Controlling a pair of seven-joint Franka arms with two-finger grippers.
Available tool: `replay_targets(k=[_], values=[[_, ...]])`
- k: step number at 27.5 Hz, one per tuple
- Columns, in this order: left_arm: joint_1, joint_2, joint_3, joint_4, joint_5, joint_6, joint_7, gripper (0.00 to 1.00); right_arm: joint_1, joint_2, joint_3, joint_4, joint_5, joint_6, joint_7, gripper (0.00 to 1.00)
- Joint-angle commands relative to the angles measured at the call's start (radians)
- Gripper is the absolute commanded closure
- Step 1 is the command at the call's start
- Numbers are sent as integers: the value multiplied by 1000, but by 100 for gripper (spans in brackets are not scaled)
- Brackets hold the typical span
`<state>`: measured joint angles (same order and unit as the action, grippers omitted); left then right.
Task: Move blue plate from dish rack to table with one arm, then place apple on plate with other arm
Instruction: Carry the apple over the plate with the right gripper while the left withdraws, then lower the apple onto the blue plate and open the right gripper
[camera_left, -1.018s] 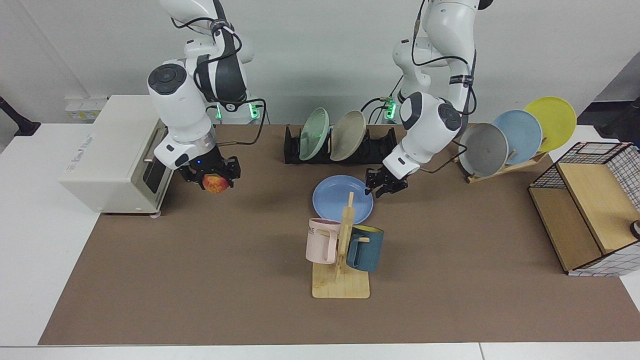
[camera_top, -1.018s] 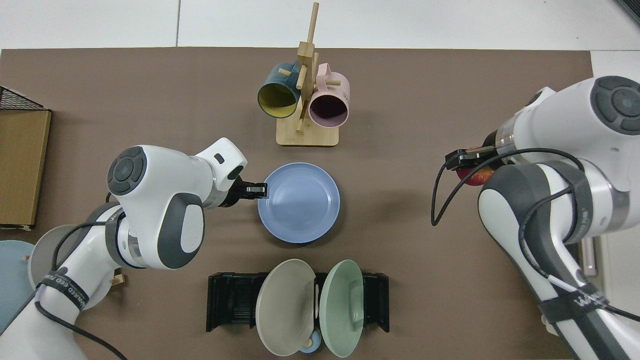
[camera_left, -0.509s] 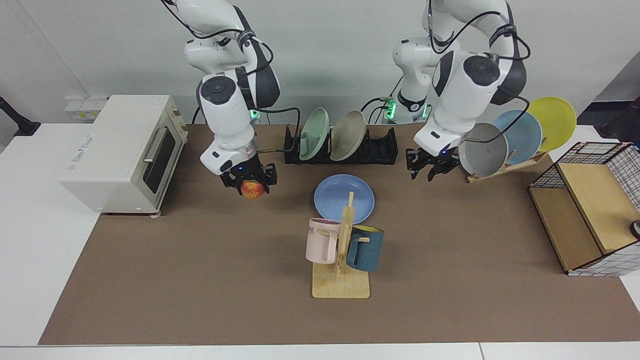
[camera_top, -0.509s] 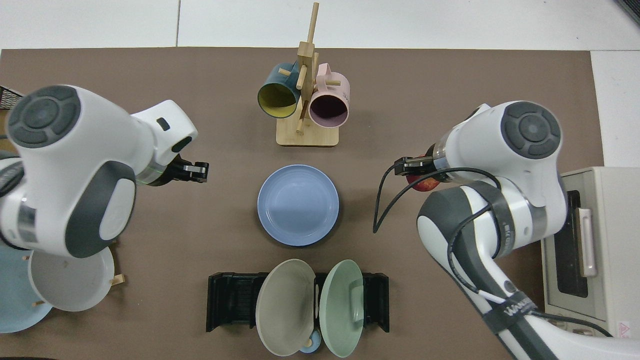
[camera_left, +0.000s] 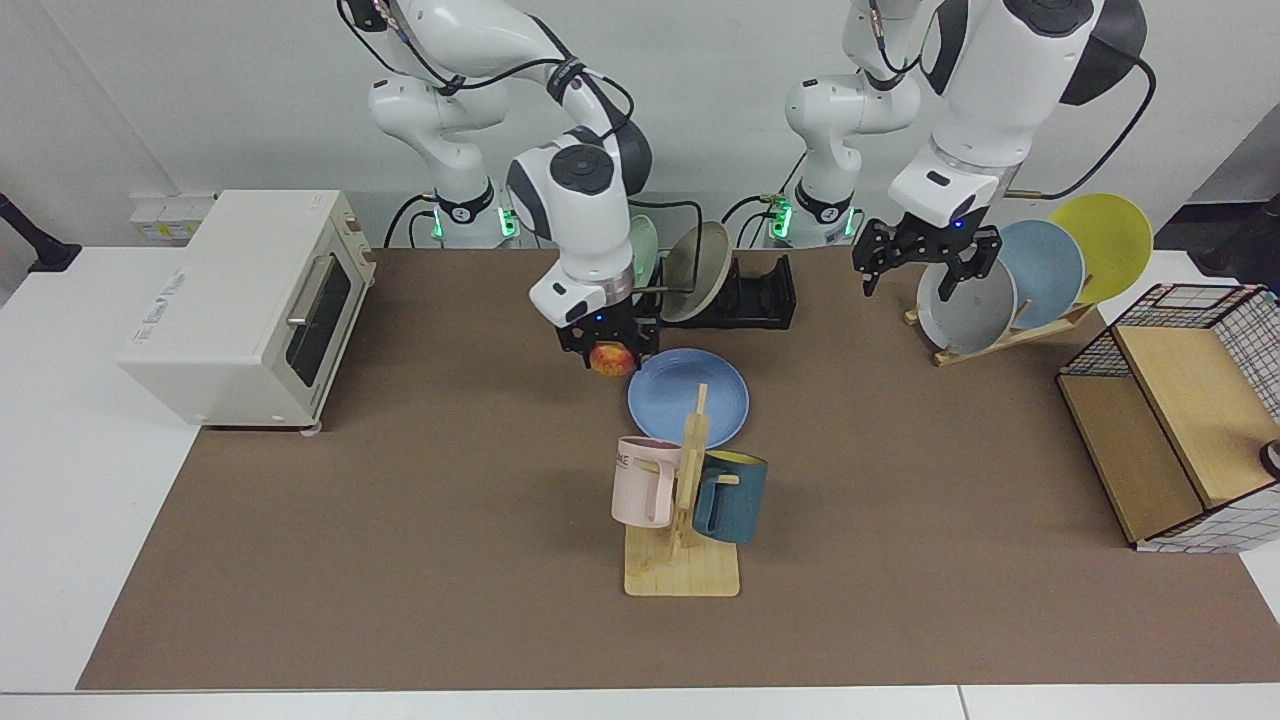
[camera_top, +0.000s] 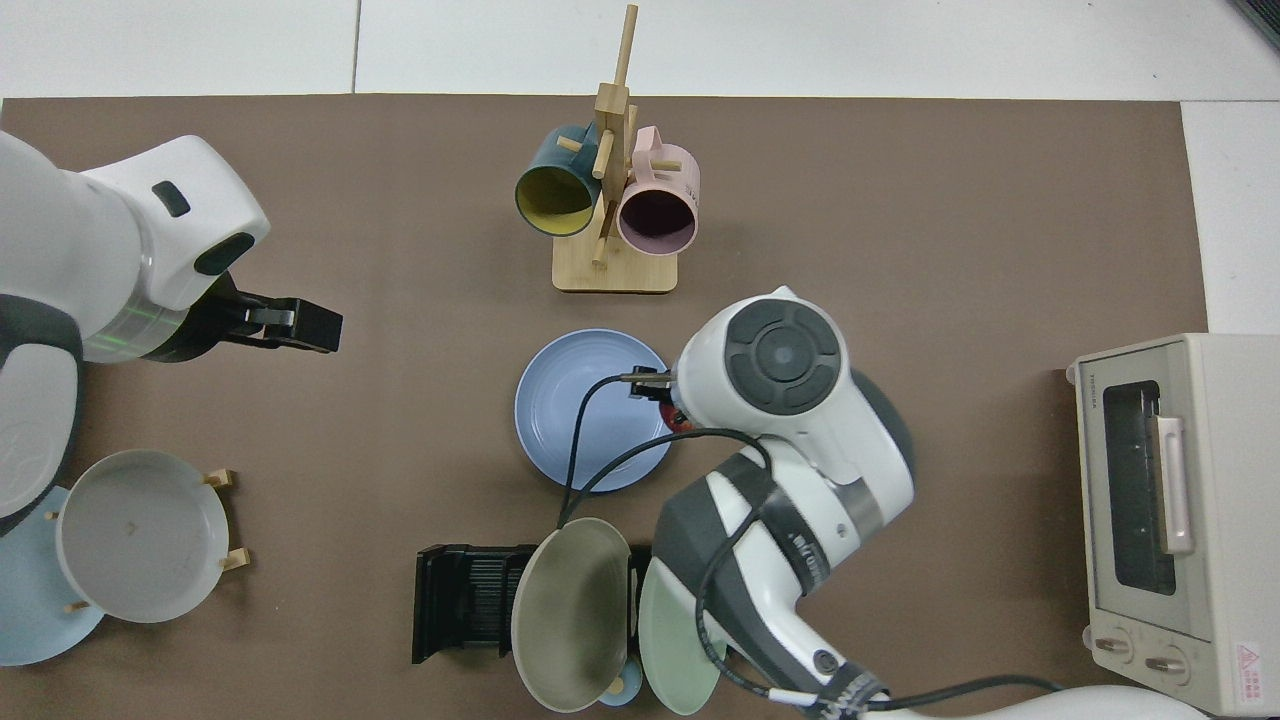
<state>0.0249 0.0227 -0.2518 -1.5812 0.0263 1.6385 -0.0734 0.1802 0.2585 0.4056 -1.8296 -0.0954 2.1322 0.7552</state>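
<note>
Periwinkle blue plate (camera_left: 688, 397) flat on brown tabletop (camera_left: 400, 560) before black dish rack (camera_left: 755, 295), red-yellow apple (camera_left: 612, 360) clamped in right pincer (camera_left: 608, 352) at plate's edge.

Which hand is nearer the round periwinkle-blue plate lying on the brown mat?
Right. The right hand, holding the red-yellow apple, is at the blue plate's rim; the left hand hangs open near the slanted wooden rack.
</note>
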Motion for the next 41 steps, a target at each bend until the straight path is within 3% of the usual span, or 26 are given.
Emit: replay_targets(k=[1,16,23,24,25,26,27,31,35,41], values=[[4,-32,-3,3,6,-42,12,0,-8,99,79,42,-115,46,168,100],[39,-43,0,-3,-6,-51,7,0,16,264,144,36,-274,184,375,100],[43,-43,2,-3,-6,-51,3,0,16,297,148,26,-280,232,377,100],[43,-43,0,-3,-6,-51,3,0,16,298,154,27,-282,226,375,91],[43,-43,2,-3,-6,-51,3,0,16,298,157,29,-283,218,374,57],[43,-43,2,-3,-6,-51,3,0,16,298,157,30,-283,215,374,16],[43,-43,0,-3,-6,-51,3,0,15,297,157,30,-285,215,372,0],[43,-43,0,-3,-6,-51,3,0,-1,272,186,47,-285,184,365,0],[43,-43,0,-3,-6,-51,3,0,-16,248,209,111,-283,88,362,0],[43,-43,0,-3,-6,-51,4,0,-36,150,210,150,-268,2,273,0]])
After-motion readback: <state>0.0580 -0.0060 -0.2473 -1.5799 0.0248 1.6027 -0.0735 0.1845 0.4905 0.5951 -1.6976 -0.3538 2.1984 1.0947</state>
